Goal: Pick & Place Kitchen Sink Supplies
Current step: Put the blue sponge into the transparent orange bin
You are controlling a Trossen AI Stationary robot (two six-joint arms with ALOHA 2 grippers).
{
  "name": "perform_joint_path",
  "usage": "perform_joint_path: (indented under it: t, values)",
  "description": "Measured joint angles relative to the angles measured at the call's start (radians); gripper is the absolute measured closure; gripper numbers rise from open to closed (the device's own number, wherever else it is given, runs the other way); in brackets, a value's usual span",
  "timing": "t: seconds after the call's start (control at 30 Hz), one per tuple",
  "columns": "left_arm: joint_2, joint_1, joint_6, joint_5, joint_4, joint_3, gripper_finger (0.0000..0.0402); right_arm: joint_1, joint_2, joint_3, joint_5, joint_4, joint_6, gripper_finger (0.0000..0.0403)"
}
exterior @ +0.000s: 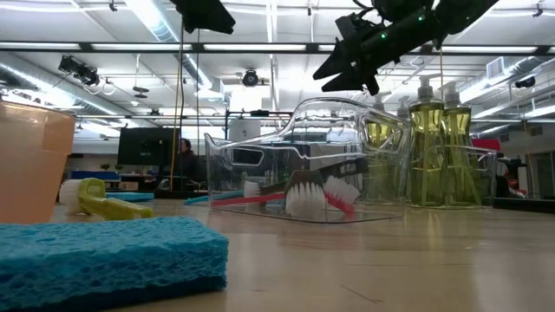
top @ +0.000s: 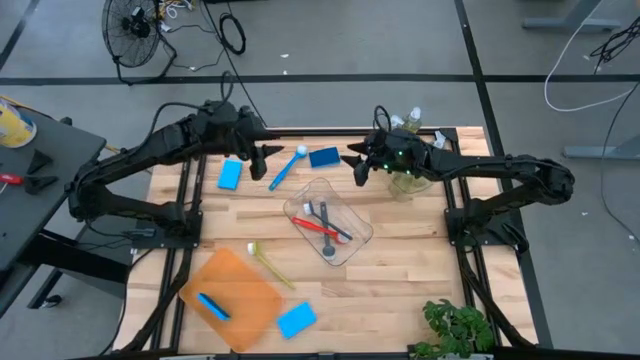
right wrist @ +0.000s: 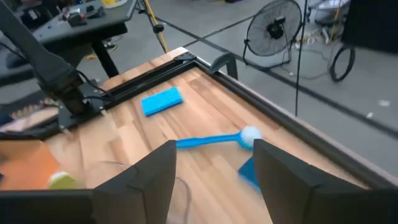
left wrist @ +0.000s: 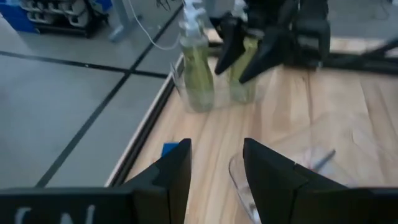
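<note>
Both grippers are hanging open and empty above the table's far edge: left gripper (top: pixel 265 153) near a blue sponge (top: pixel 230 175), right gripper (top: pixel 358 166) beside the soap bottles (top: pixel 405 180). Between them a blue brush (top: pixel 288 167) is lying flat.

Supplies:
- clear bottles of yellow-green soap (top: pixel 408 180) with pale caps: upright, clustered far right.
- flat blue rectangular sponges: far left (top: pixel 230 174), far centre (top: pixel 323 156), near centre (top: pixel 296 320).
- thin blue long-handled brush (top: pixel 287 167): lying flat between the two far sponges.
- red brush (top: pixel 317 226) and grey brush (top: pixel 325 227): crossed, centre.
- yellow-green brush (top: pixel 267 263): near left of centre.
</note>
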Motion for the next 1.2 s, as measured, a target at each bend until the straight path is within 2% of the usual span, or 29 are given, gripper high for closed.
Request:
perform_joint_path:
  t: [0.23,0.47,0.7,1.2]
  values:
    - [-0.001,0.021,-0.006,0.000,0.042,0.000,0.0250,-0.032,0.000,0.054,-0.076,-0.047,-0.133,0.0191]
    - [-0.001,0.024,-0.006,0.000,0.042,0.000,0.0250,-0.047,0.000,0.196,-0.056,-0.217,-0.301,0.0191]
    - [-0.002,0.024,-0.006,0.000,0.042,0.000,0.0250,-0.055,0.007,0.254,-0.054,-0.311,-0.443,0.0191]
    - [-0.002,0.024,-0.006,0.000,0.042,0.000,0.0250,-0.068,0.253,0.522,-0.040,-0.551,-0.696,0.0191]
